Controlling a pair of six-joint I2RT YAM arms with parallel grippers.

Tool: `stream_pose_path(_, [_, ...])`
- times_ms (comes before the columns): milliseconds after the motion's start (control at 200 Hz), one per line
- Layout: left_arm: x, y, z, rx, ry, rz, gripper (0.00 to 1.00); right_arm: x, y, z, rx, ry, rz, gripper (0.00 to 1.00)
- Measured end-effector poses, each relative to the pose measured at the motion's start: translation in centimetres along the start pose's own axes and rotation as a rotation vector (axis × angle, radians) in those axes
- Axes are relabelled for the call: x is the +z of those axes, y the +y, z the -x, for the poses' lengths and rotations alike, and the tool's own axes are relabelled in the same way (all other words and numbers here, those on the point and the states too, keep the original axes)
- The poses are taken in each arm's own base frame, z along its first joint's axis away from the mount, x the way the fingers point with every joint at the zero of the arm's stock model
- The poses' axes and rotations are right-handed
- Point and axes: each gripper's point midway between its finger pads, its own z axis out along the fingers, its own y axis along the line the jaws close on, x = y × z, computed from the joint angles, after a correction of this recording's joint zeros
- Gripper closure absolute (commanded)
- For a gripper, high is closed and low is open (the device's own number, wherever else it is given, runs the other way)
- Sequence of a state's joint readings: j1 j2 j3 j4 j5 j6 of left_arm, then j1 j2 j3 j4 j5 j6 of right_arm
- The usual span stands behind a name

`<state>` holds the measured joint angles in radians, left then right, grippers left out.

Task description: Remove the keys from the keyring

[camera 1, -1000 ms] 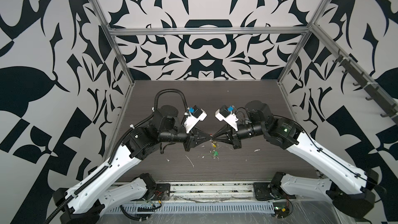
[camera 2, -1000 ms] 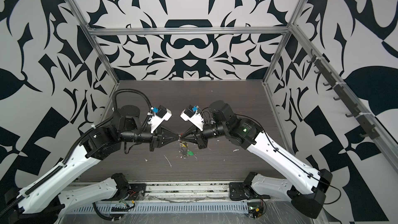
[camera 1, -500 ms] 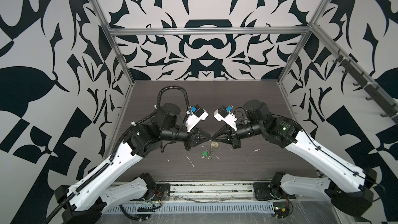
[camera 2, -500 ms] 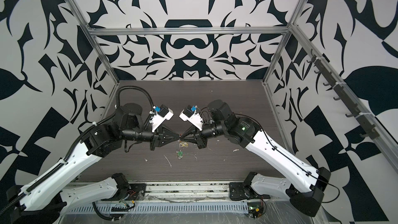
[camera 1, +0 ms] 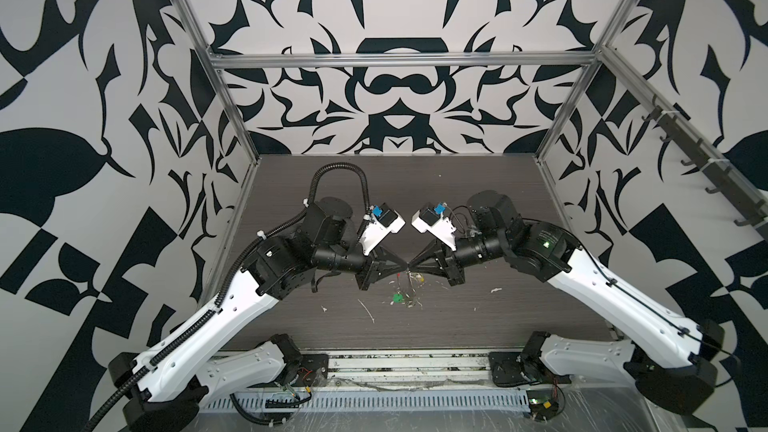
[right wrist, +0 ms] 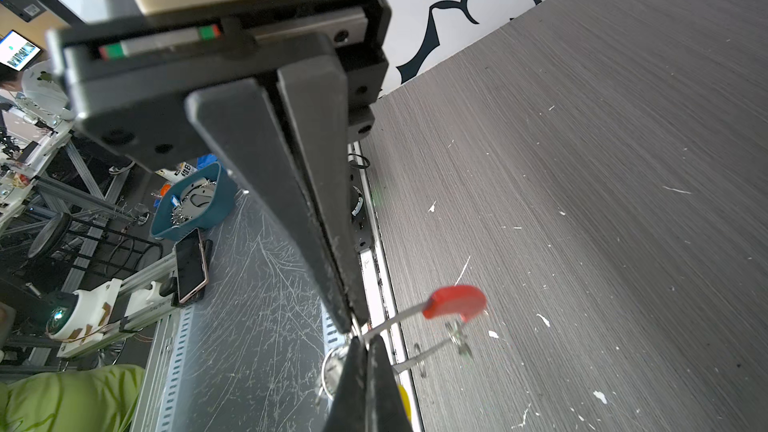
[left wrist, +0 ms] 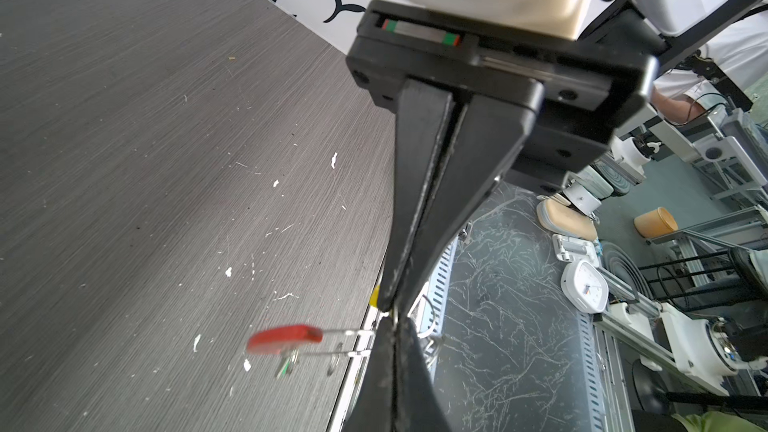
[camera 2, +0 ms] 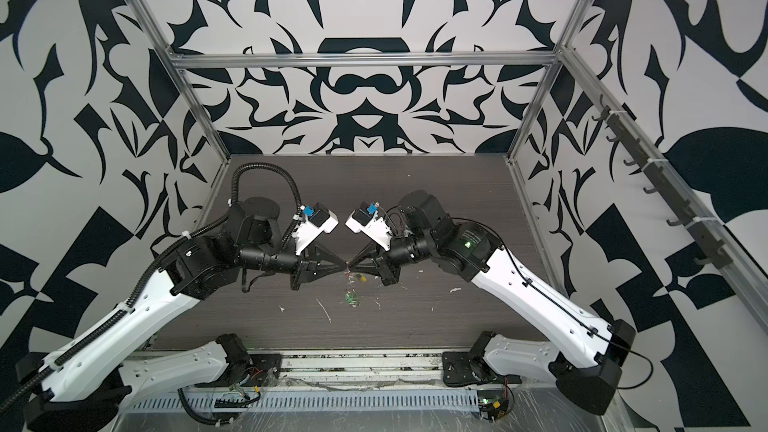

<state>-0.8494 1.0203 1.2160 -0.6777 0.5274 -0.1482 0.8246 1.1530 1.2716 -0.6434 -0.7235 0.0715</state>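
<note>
Now that the left jaws have gone from slightly parted to clenched, they and the right jaws pinch the thin silver wire keyring [left wrist: 286, 337] with its red plastic sleeve, tip to tip above the dark wood-grain tabletop [camera 1: 498, 201] middle. The tiny green-headed key [camera 1: 397, 297] has swung left; the yellow-headed key [camera 1: 420, 279] hangs by the tips. Both look still threaded.

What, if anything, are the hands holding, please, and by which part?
The left hand and right hand, both shut, appear to pinch the keyring by its bare wire, away from the red sleeve.
</note>
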Motion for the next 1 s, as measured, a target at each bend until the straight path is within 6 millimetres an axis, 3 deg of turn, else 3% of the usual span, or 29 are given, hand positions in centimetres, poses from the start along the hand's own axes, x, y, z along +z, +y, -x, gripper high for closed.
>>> stream_pose_path(35, [0.0, 0.0, 0.1, 0.001, -0.005, 0.004, 1.0, 0.0, 0.0, 0.1, 0.0, -0.003, -0.003, 1.0])
stream_pose_path(200, [-0.7, 0.2, 0.4, 0.019, -0.088, 0.028, 1.0, -0.3, -0.2, 1.1, -0.016, -0.054, -0.027, 0.76])
stream_pose_path(380, [-1.9, 0.0, 0.8, 0.052, -0.201, 0.048, 1.0, -1.5, 0.1, 2.4, -0.063, -0.158, -0.063, 0.63])
stream_pose_path(535, [-2.2, 0.2, 1.6, 0.07, -0.27, 0.058, 1.0, -2.4, 0.3, 3.2, -0.095, -0.246, -0.089, 0.6])
stream_pose_path(665, [-2.4, 0.4, 1.8, 0.073, -0.309, 0.072, 1.0, -2.7, -0.1, 2.6, -0.104, -0.292, -0.116, 0.58])
stream_pose_path(1000, [-3.2, 0.4, 2.8, 0.076, -0.387, 0.084, 1.0, -1.5, -0.3, 1.2, -0.13, -0.313, -0.119, 0.54])
